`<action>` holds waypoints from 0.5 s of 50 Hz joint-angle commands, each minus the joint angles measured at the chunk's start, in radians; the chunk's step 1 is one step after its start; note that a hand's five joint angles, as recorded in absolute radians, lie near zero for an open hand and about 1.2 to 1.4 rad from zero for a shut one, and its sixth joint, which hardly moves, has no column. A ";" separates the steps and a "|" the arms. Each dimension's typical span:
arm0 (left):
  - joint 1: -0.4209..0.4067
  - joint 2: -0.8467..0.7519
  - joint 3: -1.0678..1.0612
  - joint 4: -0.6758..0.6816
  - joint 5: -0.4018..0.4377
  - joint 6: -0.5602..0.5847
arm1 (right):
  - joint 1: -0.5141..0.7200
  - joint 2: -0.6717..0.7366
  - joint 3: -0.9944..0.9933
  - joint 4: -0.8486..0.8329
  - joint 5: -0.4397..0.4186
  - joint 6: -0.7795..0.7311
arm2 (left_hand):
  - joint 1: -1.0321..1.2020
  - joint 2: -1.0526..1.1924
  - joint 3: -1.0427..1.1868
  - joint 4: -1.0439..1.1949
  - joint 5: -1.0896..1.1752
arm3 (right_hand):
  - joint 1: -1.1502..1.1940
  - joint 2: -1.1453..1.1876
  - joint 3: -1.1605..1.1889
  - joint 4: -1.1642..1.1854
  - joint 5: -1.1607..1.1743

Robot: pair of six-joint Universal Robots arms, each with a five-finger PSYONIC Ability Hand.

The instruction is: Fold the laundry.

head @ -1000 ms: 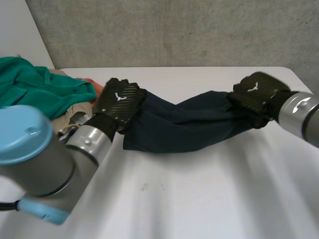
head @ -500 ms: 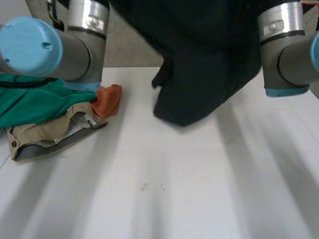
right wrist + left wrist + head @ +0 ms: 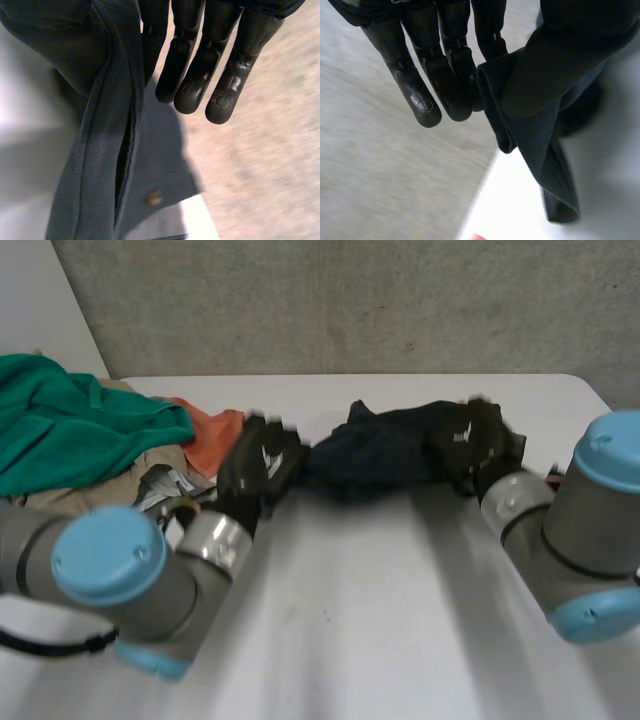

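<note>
- Grey wall behind a white table.
- Dark garment is bunched at the far middle of the table and strung between the two hands.
- Left hand is on the garment's left end, near the pile.
- Left wrist view: fingers are straight and close together. The garment's edge is against the innermost finger and looks pinched on the thumb side, with a fold hanging down beside the fingers. The thumb itself lies over the cloth.
- Right hand is on the garment's right end.
- Right wrist view: fingers are straight and side by side. The garment comes out beside the innermost finger, apparently clamped there, and a seamed fold drops past the hand.
- Arms with light-blue caps reach in from the near corners.
- Pile at the table's far left, just beside the left hand: green cloth on top, orange cloth at its right edge, beige cloth under both.
</note>
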 commanded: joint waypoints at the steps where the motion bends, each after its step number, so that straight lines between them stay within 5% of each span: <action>1: -0.036 0.006 -0.102 -0.045 -0.009 0.000 | -0.010 0.030 0.054 0.029 -0.052 0.167 | -0.153 -0.235 -0.238 -0.238 -0.210 | 0.408 0.219 0.209 0.208 0.226; 4: -0.035 0.036 -0.100 -0.095 -0.012 0.000 | -0.012 0.032 0.054 0.034 -0.065 0.238 | -0.457 -0.540 -0.542 -0.542 -0.514 | 0.408 0.219 0.209 0.208 0.226; 11: -0.026 0.165 -0.099 -0.244 -0.015 -0.108 | -0.010 0.030 0.063 0.069 -0.071 0.379 | -0.752 -0.834 -0.837 -0.837 -0.809 | 0.408 0.219 0.209 0.208 0.226; 19: 0.005 0.248 -0.079 -0.402 -0.023 -0.462 | -0.007 0.024 0.063 0.117 -0.068 0.396 | -0.779 -0.861 -0.864 -0.864 -0.836 | 0.408 0.219 0.209 0.208 0.226; 25: 0.010 0.236 -0.067 -0.467 -0.035 -0.549 | 0.000 0.000 0.055 0.126 -0.065 0.408 | -0.755 -0.838 -0.841 -0.841 -0.813 | 0.408 0.219 0.209 0.208 0.226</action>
